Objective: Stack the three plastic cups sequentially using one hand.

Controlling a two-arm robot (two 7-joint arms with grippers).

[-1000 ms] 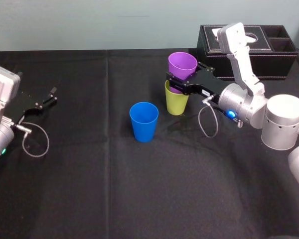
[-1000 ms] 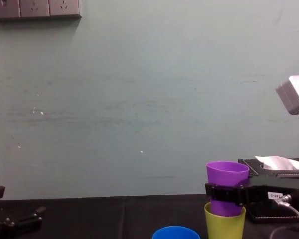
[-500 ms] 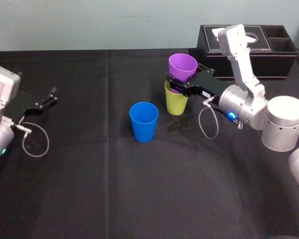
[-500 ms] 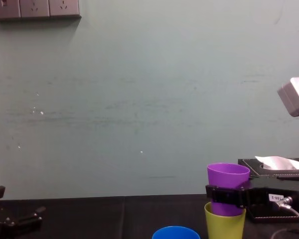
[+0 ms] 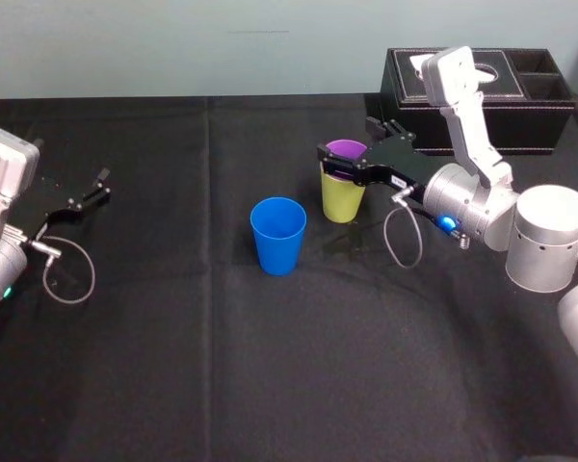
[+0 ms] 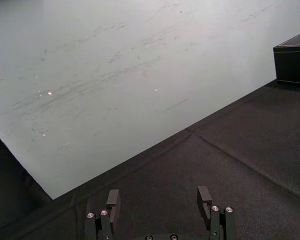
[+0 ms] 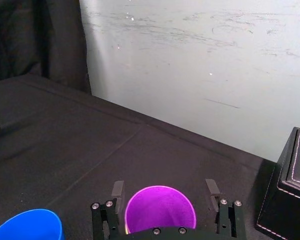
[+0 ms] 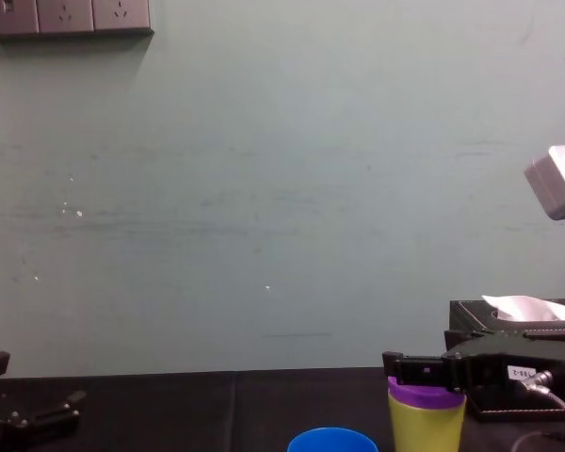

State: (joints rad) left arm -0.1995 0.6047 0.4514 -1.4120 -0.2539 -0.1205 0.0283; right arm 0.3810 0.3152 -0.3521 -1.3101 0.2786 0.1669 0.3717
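Purple cup [image 5: 345, 147] had dropped since a second earlier: it had then stood high out of the yellow-green cup [image 5: 341, 199], and now it sat nested deep inside, with a thin purple band of rim showing above the yellow-green lip. The right gripper [image 5: 350, 144] had stayed at about the same height and stood level with that rim, reaching in from the robot's right. In the right wrist view its black fingers [image 7: 118, 192] stood spread to either side of the purple mouth, with a sliver of gap on each side, so the hand was let go rather than clamped on the cup.

The nested pair stood upright on the black cloth [image 5: 270, 366], toward the far middle of the table. The blue cup [image 5: 278, 236] stood upright by itself, nearer the robot and to the left of the pair, close by but not touching. The black tissue box [image 5: 501, 115] sat at the far right, behind the right arm.

The left gripper [image 5: 101, 185] lay idle at the table's left edge, well apart from all three cups, its fingers spread wide with nothing between them.
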